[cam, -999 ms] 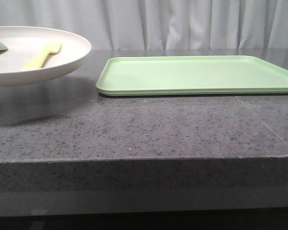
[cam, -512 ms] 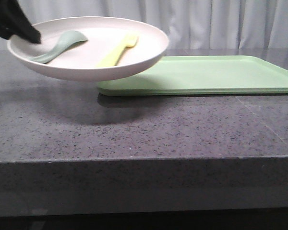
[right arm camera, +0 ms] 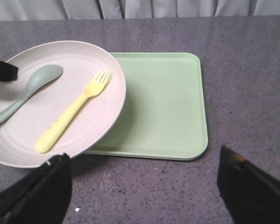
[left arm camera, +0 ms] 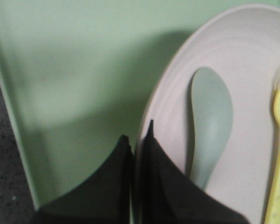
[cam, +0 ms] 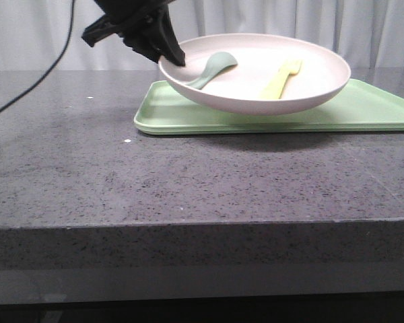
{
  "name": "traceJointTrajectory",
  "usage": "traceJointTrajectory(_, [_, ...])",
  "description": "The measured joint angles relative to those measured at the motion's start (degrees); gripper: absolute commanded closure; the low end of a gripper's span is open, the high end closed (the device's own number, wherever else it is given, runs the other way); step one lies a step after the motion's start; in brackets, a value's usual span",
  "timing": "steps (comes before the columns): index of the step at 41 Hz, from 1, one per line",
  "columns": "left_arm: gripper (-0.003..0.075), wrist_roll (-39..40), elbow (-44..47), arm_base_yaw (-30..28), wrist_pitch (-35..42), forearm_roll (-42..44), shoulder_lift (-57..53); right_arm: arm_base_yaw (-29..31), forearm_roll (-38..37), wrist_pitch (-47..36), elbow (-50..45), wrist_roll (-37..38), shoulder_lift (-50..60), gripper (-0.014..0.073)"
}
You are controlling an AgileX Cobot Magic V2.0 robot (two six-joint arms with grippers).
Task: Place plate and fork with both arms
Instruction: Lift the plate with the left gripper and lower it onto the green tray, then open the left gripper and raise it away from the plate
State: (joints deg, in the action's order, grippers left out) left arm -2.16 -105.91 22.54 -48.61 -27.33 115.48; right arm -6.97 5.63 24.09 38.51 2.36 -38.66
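Note:
The cream plate [cam: 256,81] hangs tilted a little above the left half of the light-green tray [cam: 377,111]. My left gripper [cam: 170,57] is shut on the plate's left rim [left arm camera: 151,116]. The pale-yellow fork [cam: 281,79] lies in the plate beside a grey-green spoon [cam: 212,68]. In the right wrist view the plate [right arm camera: 18,135], fork [right arm camera: 72,112] and spoon [right arm camera: 28,91] show over the tray [right arm camera: 168,107]. My right gripper [right arm camera: 144,182] is open and empty above the bare counter in front of the tray. It does not show in the front view.
The dark speckled stone counter [cam: 188,182] runs to a front edge close to the camera. A black cable [cam: 44,64] hangs from the left arm at the far left. White curtains stand behind the table.
My left gripper has carried the plate, with fork and spoon in it, to the right from the table's left side until it is over the tray.

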Motion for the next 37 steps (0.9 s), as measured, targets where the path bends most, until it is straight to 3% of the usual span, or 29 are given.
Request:
traceJointTrajectory(7, [0.0736,8.42,-7.02,-0.02,-0.21,1.64,5.96,0.00,0.00,0.00,0.00,0.00,0.00,-0.0059])
traceJointTrajectory(15, [0.0698,16.11,-8.32,-0.02,-0.11,1.86,8.71,-0.09,0.00,0.00,0.00,0.00,0.00,-0.0059])
traceJointTrajectory(31, [0.0677,19.65,-8.41,1.27,0.64,1.56,10.29,-0.09,0.00,0.00,0.00,0.00,0.00,-0.0059])
traceJointTrajectory(37, [0.0589,19.78,-8.41,1.53,0.86,1.77,10.29,-0.09,0.00,0.00,0.00,0.00,0.00,-0.0059])
